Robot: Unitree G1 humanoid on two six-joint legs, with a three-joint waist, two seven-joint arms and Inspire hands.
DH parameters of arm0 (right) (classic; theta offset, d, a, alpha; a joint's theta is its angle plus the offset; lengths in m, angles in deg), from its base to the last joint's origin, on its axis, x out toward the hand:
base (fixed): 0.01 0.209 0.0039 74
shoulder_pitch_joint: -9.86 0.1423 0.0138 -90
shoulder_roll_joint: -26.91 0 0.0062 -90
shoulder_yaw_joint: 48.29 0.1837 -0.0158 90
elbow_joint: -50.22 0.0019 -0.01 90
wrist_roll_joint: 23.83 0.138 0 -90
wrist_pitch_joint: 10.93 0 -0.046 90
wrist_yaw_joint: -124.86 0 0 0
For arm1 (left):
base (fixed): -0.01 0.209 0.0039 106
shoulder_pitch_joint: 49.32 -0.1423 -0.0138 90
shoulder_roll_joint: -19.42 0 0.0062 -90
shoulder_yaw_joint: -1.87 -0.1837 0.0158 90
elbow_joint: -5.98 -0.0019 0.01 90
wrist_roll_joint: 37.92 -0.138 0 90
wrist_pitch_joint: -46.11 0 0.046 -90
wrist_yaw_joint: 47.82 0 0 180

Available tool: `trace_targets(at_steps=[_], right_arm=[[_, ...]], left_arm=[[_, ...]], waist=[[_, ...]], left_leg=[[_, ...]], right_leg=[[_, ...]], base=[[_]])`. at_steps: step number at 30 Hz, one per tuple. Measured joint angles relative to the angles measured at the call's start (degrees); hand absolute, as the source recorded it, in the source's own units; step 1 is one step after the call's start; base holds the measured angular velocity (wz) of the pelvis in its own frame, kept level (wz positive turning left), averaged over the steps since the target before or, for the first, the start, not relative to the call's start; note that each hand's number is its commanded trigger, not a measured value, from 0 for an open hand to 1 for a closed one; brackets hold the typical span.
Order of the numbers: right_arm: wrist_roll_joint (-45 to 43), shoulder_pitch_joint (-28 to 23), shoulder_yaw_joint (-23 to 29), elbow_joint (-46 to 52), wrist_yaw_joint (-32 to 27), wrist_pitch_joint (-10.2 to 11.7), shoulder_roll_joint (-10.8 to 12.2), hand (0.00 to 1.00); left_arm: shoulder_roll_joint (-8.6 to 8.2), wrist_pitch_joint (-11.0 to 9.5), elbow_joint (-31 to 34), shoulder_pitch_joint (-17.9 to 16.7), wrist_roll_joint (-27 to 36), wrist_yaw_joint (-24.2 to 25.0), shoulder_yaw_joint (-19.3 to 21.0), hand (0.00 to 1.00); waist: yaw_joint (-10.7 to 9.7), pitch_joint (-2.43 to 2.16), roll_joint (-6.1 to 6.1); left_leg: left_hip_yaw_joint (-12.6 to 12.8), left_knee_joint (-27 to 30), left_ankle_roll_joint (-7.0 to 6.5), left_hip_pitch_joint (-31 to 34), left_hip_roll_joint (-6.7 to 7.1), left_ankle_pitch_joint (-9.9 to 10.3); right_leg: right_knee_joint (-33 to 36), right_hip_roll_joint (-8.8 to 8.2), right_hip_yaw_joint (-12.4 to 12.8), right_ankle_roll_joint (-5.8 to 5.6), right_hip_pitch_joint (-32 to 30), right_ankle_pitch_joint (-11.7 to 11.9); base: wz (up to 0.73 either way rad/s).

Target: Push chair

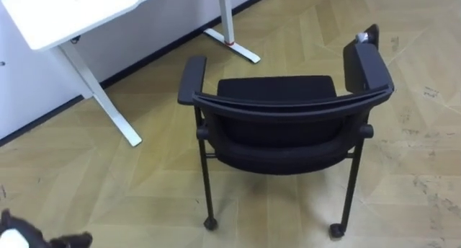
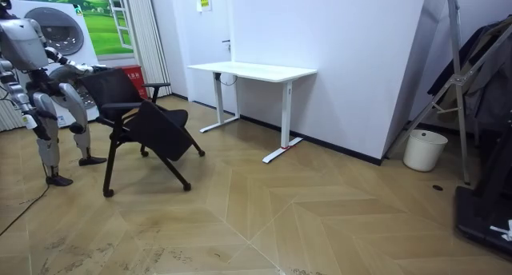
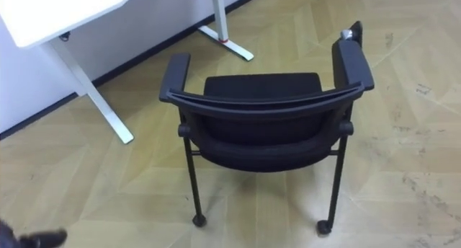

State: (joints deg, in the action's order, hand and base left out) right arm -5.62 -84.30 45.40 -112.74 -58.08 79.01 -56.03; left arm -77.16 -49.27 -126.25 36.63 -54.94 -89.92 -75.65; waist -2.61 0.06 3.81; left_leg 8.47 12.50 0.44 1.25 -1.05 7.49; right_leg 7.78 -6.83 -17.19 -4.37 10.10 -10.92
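One black chair (image 1: 277, 133) with a padded seat and a thin metal frame stands on the pale wooden herringbone floor (image 1: 144, 197). Its back is turned to the robot, which stands just behind it. The seat faces open floor, with a single white desk (image 1: 65, 14) against the wall to its left. The chair is near that desk's closer leg (image 1: 101, 96) but not touching it.

I count two padded armrests, left (image 1: 192, 78) and right (image 1: 367, 64), one curved top rail (image 1: 288, 107) along the backrest, and two rear casters (image 1: 209, 223) (image 1: 336, 231) resting on the floor. One white bucket (image 2: 425, 149) sits by the wall, well apart from the chair.

The robot's left hand (image 1: 29, 239) shows as a dark shape low at the view's left corner, clear of the chair. It is spread.

To my eye the chair is light and stiff in the frame and soft only in the cushions. On casters over smooth wood it should roll readily. The top rail looks the natural place to take hold, or else the rear ends of the two armrests. A push placed high or to one side could tip it or slew it round, so even pressure on both sides would suit best.
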Motion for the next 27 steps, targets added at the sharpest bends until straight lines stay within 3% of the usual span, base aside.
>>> trace_targets(at_steps=[5,9,13,27], right_arm=[[-0.4,0.2,0.0,-0.1,0.3,0.0,0.0,0.0],[-0.2,0.6,0.0,-0.5,1.4,0.0,0.1,0.0],[0.8,0.7,-0.2,-0.5,2.5,0.0,0.2,0.0],[1.4,0.6,-1.3,-0.1,2.3,0.1,0.1,0.0]], left_arm=[[1.26,0.0,5.9,1.6,-9.3,-0.3,-0.7,0.0],[1.24,0.3,7.4,2.0,-15.8,0.0,-3.4,0.0],[1.22,0.9,9.9,2.0,-21.2,0.6,-7.3,0.0],[1.54,2.9,21.1,2.1,-33.0,2.1,-13.1,0.0]], waist=[[-0.9,0.12,-0.48],[-1.8,-0.14,-0.49],[-1.9,0.02,-1.25],[-2.3,-0.28,-1.26]], left_leg=[[0.1,-0.5,-0.01,-0.1,0.02,-0.1],[0.1,-0.8,0.02,-0.2,0.03,-0.1],[0.1,-0.9,0.04,-0.1,0.03,-0.1],[0.7,-0.7,0.04,0.1,-0.04,-0.1]], right_leg=[[0.0,-0.03,0.0,0.0,-0.1,0.0],[0.0,-0.01,0.0,0.0,-0.1,0.0],[-0.1,0.01,0.0,0.0,-0.3,0.0],[-0.1,-0.02,0.8,0.01,-0.8,0.0]], base=[[0.0],[0.0],[0.0],[-0.02]])
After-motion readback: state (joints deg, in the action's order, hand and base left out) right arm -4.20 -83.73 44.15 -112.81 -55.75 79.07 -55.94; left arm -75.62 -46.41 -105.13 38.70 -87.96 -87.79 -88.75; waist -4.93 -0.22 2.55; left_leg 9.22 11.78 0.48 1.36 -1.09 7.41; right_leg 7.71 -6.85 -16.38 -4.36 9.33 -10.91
